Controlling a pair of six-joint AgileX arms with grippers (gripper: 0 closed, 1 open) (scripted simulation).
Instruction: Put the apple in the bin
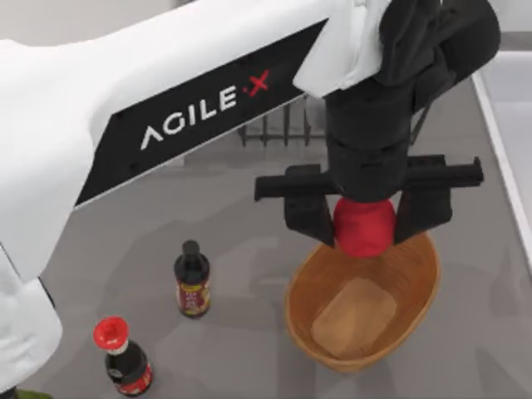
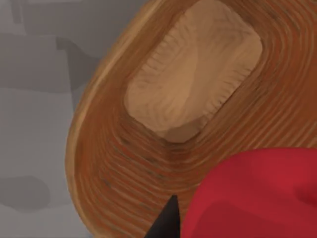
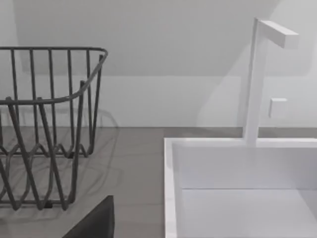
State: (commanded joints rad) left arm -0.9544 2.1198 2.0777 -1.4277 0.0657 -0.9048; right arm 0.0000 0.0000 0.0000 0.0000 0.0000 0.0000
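The bright-red apple [image 1: 363,226] hangs between the two black fingers of my left gripper [image 1: 366,221], which is shut on it. It is held just above the far rim of the bin [image 1: 420,287], an oval woven basket with a flat tan bottom. In the left wrist view the apple [image 2: 257,198] fills the near corner over the bin's ribbed wall [image 2: 99,148], with one black fingertip [image 2: 166,223] beside it. A dark finger [image 3: 94,223] of my right gripper shows at the edge of the right wrist view, away from the bin.
Two dark sauce bottles stand left of the bin, one black-capped [image 1: 192,278] and one red-capped [image 1: 122,356]. A black wire dish rack [image 1: 278,129] [image 3: 44,124] stands behind. A white sink [image 3: 237,188] with a faucet [image 3: 255,79] lies along the right edge.
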